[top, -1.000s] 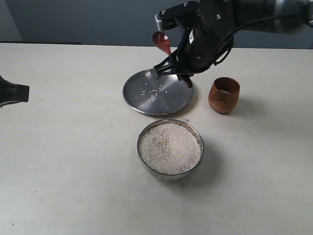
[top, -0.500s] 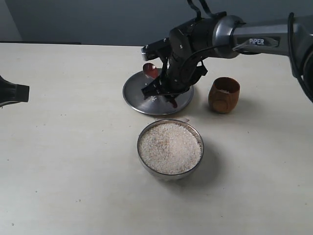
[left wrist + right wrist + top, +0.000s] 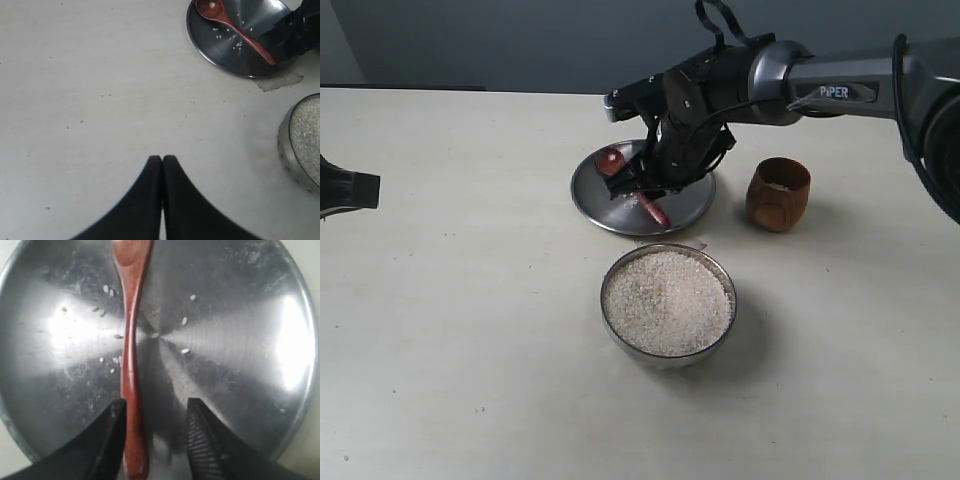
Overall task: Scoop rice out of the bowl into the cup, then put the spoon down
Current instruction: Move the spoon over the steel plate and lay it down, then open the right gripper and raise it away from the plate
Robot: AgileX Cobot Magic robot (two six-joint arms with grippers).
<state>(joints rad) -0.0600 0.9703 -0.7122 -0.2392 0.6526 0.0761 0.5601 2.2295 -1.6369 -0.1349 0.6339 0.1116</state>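
Between the right jaws, the spoon (image 3: pixel 131 340) is lying flat on the plate (image 3: pixel 240 340). Its handle is running close beside one jaw and clear of the other. These jaws are standing open and gripping nothing. To finish setting it down well, I judge, the arm (image 3: pixel 820 85) should be lifting straight up off the plate, keeping the nearer jaw from catching the handle and dragging the spoon along. A few loose grains (image 3: pixel 185 351) are lying on the plate ahead of the jaws, on both sides of the handle. Off to one side of the jaws, the cup (image 3: pixel 778 200) is standing upright and appears to be holding a little rice, pale at its mouth. Below the jaws in the exterior view, the bowl (image 3: pixel 665 358) is sitting on the tabletop (image 3: pixel 470 300), holding rice (image 3: pixel 667 302) nearly to its rim. Well apart from all this, the left jaws are pressing closed over bare tabletop, holding nothing.
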